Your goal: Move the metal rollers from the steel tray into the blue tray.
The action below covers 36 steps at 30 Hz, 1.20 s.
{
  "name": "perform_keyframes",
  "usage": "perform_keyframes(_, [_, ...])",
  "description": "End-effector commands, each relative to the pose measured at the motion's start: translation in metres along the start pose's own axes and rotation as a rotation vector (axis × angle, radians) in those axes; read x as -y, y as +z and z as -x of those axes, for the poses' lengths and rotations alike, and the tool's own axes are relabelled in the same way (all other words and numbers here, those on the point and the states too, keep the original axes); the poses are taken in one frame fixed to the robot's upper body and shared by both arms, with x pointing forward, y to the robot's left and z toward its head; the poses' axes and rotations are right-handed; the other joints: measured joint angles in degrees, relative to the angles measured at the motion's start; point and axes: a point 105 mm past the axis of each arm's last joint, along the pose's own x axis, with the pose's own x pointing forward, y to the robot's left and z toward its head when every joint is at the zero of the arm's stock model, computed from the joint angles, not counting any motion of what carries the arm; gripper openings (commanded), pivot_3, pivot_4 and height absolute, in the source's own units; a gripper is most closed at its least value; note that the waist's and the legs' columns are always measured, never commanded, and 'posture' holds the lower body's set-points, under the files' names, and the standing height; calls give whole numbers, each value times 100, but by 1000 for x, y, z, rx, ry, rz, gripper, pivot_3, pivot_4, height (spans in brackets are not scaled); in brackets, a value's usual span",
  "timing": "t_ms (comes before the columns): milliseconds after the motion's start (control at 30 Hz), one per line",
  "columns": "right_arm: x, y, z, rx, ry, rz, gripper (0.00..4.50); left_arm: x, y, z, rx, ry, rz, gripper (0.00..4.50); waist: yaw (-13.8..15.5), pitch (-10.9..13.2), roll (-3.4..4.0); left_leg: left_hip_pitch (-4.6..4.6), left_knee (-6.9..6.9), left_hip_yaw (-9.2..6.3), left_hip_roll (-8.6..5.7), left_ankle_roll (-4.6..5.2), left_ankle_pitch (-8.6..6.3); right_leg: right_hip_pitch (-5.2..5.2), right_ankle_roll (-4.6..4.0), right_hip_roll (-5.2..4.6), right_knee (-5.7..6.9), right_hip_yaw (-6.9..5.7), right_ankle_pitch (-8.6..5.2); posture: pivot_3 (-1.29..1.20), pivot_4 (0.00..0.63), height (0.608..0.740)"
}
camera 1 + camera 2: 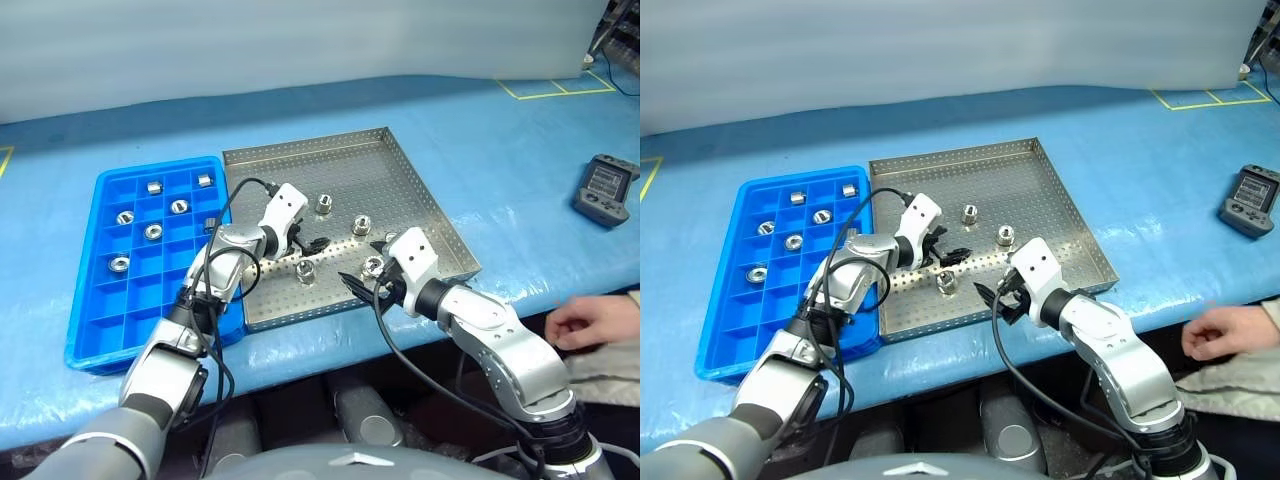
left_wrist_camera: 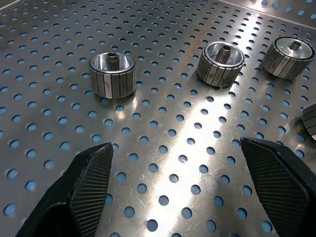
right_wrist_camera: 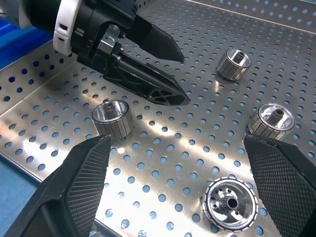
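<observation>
— On the blue table, what sat in the big silver steel tray with holes (image 1: 400, 170)?

— Five small shiny metal rollers (image 1: 324, 206) stood on its floor: one (image 1: 361, 224) near the middle, one (image 1: 306, 271) close to the front rim, and one (image 1: 373, 265) beside the right claw.

— And the bright blue plastic tray with little square boxes (image 1: 90, 310)?

— It lay just left of the steel tray, touching it or nearly so. Seven rollers were in it, one to a box, like this one (image 1: 119, 264).

— What did the claws do?

— The left gripper (image 1: 312, 244) hung over the steel tray with its black fingers wide apart, holding nothing. The right gripper (image 1: 362, 281) hung over the front edge, also wide apart and empty.

— Any words to read?

— A grey handheld box with a screen (image 1: 606, 189) lay far right, but its writing was too small to read. A person's hand (image 1: 590, 322) rested near the table edge.
</observation>
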Motion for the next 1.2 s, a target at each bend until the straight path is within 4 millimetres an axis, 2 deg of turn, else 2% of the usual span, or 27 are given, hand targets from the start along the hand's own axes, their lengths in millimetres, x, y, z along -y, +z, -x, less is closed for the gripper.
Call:
perform_keyframes(33, [0, 11, 3, 38, -1, 28, 4500, 8, 46, 6, 155, -30, -147, 4472, 5, 0, 0, 0, -1, 0, 0, 0, 0, 0, 0, 0, -1, 0, 0, -185, 150, 740])
perform_keyframes(133, [0, 9, 6, 31, -9, 24, 4500, 16, 65, 3, 203, -78, -207, 4472, 4, 0, 0, -1, 0, 1, -1, 0, 0, 0, 0, 0, -1, 0, 0, -202, 150, 740])
perform_keyframes(267, [0, 4, 11, 18, -33, 15, 4500, 27, 77, -4, 209, -160, -281, 4472, -19, 0, 0, -1, -2, 2, -2, 0, 0, 0, 2, -2, -5, 2, -1, -246, 150, 740])
perform_keyframes(500, [0, -4, 24, -4, -84, -10, 4500, 45, 80, -24, 155, -287, -378, 4472, -193, 0, 0, -1, -13, 9, -4, 0, 0, -5, 6, -2, -7, 11, -4, -309, 150, 740])
perform_keyframes(700, [0, -10, 33, -10, -137, -37, 4500, 53, 77, -42, 108, -322, -427, 4472, -498, 1, -2, 2, -22, 14, -6, 0, 0, -5, 10, -4, -10, 18, -6, -368, 150, 740])
perform_keyframes(933, [1, -13, 41, -13, -182, -51, 4500, 53, 74, -55, 60, -317, -480, 4472, -886, 2, -4, 15, -50, 30, -9, 0, 0, -6, 12, -4, -13, 40, -8, -414, 150, 740])
perform_keyframes(1200, [1, -15, 42, -13, -198, -60, 4500, 37, 64, -63, -71, -235, -570, 4472, -1197, 6, -10, 16, -65, 53, -13, 1, 0, -6, 18, -4, -14, 71, -11, -423, 150, 740])
